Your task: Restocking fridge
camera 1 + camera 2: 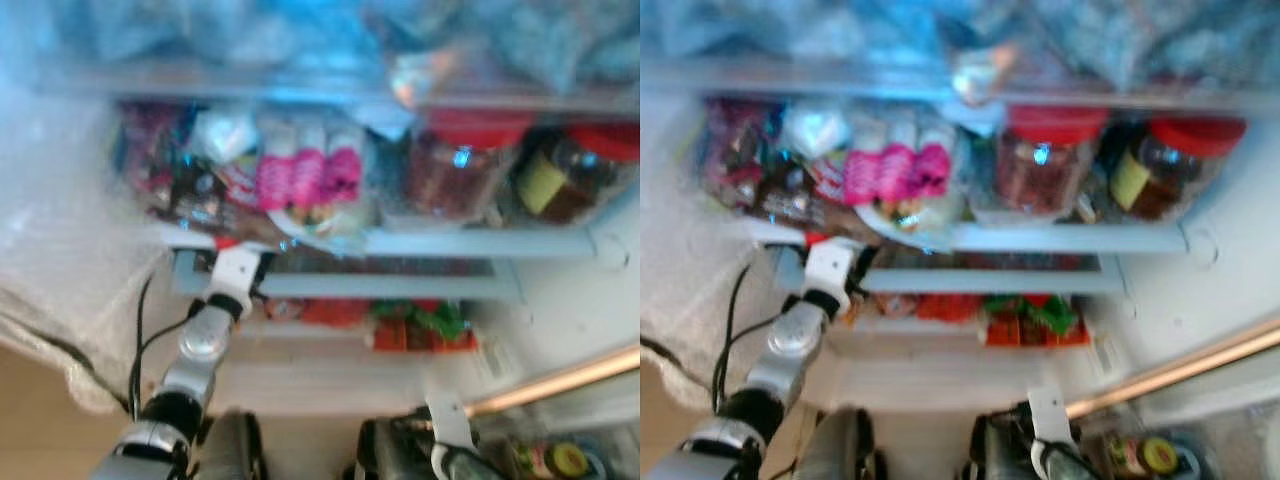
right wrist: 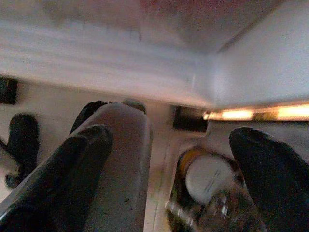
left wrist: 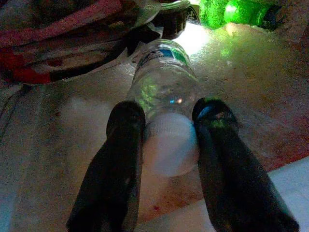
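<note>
Clamped around the white cap end of a clear water bottle (image 3: 164, 89), the left gripper (image 3: 166, 140) has one black finger on each side of the neck, low in the left wrist view. The bottle lies on its side on a fridge shelf (image 3: 251, 96), and its long axis runs straight away from the fingers toward the back of the fridge, so any coming push or release would go along that line. Beyond its far end sit crumpled packets (image 3: 58, 29) in the upper left of that frame and a green bottle (image 3: 241, 12) in the upper right. In the head views the left arm (image 1: 200, 345) reaches up from the lower left, its white wrist at the lip of the lower shelf, just under the pink-labelled packs (image 1: 305, 175); this arm is clearly the nearer one to the fridge. The right gripper (image 2: 169, 169) hangs low with its fingers spread wide apart, holding nothing, above a small jar (image 2: 207, 179). Farther back, two red-lidded jars (image 1: 465, 165) stand at the upper right on the middle shelf.
</note>
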Tool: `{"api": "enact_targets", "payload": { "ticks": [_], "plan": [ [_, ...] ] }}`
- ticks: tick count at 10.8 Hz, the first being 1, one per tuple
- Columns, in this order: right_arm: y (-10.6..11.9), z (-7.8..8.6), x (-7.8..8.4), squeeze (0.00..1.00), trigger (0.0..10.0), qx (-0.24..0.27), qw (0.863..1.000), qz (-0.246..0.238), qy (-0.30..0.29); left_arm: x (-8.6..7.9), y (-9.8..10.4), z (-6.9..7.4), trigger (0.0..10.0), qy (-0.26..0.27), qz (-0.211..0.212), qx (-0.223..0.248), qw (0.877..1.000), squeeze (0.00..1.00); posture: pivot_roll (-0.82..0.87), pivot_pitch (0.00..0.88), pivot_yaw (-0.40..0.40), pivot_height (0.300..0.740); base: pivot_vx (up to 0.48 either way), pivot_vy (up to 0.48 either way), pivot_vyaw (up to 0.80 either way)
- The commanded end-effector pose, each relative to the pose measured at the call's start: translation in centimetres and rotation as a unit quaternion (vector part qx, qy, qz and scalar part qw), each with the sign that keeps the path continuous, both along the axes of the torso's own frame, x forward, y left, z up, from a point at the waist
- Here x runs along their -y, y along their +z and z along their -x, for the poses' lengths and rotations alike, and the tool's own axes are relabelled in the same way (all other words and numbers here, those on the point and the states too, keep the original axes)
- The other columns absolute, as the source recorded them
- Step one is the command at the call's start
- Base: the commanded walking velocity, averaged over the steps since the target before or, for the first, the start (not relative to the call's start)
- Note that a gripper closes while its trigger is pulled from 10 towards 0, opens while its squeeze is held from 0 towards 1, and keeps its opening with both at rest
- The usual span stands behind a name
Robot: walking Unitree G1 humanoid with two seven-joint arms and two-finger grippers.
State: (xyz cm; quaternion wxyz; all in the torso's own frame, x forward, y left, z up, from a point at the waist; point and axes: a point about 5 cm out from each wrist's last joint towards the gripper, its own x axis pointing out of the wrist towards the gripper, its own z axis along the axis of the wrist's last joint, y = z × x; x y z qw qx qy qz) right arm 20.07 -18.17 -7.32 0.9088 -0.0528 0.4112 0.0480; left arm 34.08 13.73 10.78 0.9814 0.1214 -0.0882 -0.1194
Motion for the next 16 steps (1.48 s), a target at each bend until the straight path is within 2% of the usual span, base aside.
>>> {"api": "enact_targets", "payload": {
  "ticks": [1, 2, 4, 6, 8, 11, 12, 13, 16],
  "plan": [
    [-1.9, 3.6, 0.0, 0.00, 10.0, -0.074, 0.997, 0.001, -0.004, 0.4, -2.2, 0.9, 10.0, -0.011, -0.009, -0.045, 0.999, 0.00, -0.15, 0.212, -0.060, 0.629, 0.000, 0.000, 0.00],
    [-1.9, 3.6, 0.0, 0.00, 10.0, -0.074, 0.997, 0.001, -0.003, 0.3, -2.6, 1.1, 10.0, -0.008, -0.016, -0.054, 0.998, 0.00, -0.15, 0.210, -0.059, 0.629, 0.000, 0.000, 0.00],
    [-1.9, 3.6, 0.0, 0.00, 10.0, -0.073, 0.997, 0.001, -0.004, 0.3, -3.0, 1.0, 10.0, -0.002, -0.002, -0.068, 0.998, 0.00, -0.15, 0.207, -0.058, 0.629, 0.000, 0.000, 0.00],
    [-1.9, 3.6, 0.0, 0.00, 10.0, -0.073, 0.997, 0.001, -0.003, 0.2, -3.4, 0.5, 10.0, 0.021, 0.040, -0.099, 0.994, 0.00, -0.15, 0.205, -0.058, 0.629, 0.000, 0.000, 0.00],
    [-1.9, 3.6, 0.0, 0.00, 10.0, -0.073, 0.997, 0.001, -0.003, 0.0, -3.1, -0.1, 10.0, 0.040, 0.075, -0.111, 0.990, 0.00, -0.15, 0.204, -0.058, 0.629, 0.000, 0.000, 0.00],
    [-1.9, 3.6, 0.0, 0.00, 10.0, -0.073, 0.997, 0.001, -0.002, 0.2, -2.7, -0.5, 10.0, 0.041, 0.075, -0.104, 0.991, 0.00, -0.15, 0.207, -0.059, 0.629, 0.000, 0.000, 0.00],
    [-1.9, 3.6, 0.0, 0.00, 10.0, -0.073, 0.997, 0.001, -0.002, 0.3, -2.7, -0.5, 10.0, 0.041, 0.078, -0.104, 0.991, 0.55, -0.15, 0.208, -0.060, 0.629, 0.000, 0.000, 0.00],
    [-1.9, 3.6, 0.0, 0.00, 10.0, -0.073, 0.997, 0.001, -0.002, 0.3, -2.7, -0.5, 10.0, 0.042, 0.078, -0.103, 0.991, 1.00, -0.15, 0.210, -0.061, 0.629, 0.000, 0.000, 0.00],
    [-1.9, 3.6, 0.0, 0.00, 10.0, -0.073, 0.997, 0.001, -0.002, 0.1, -2.6, -0.5, 10.0, 0.047, 0.079, -0.096, 0.991, 1.00, -0.15, 0.212, -0.061, 0.629, 0.000, 0.000, 0.00]
  ]
}}
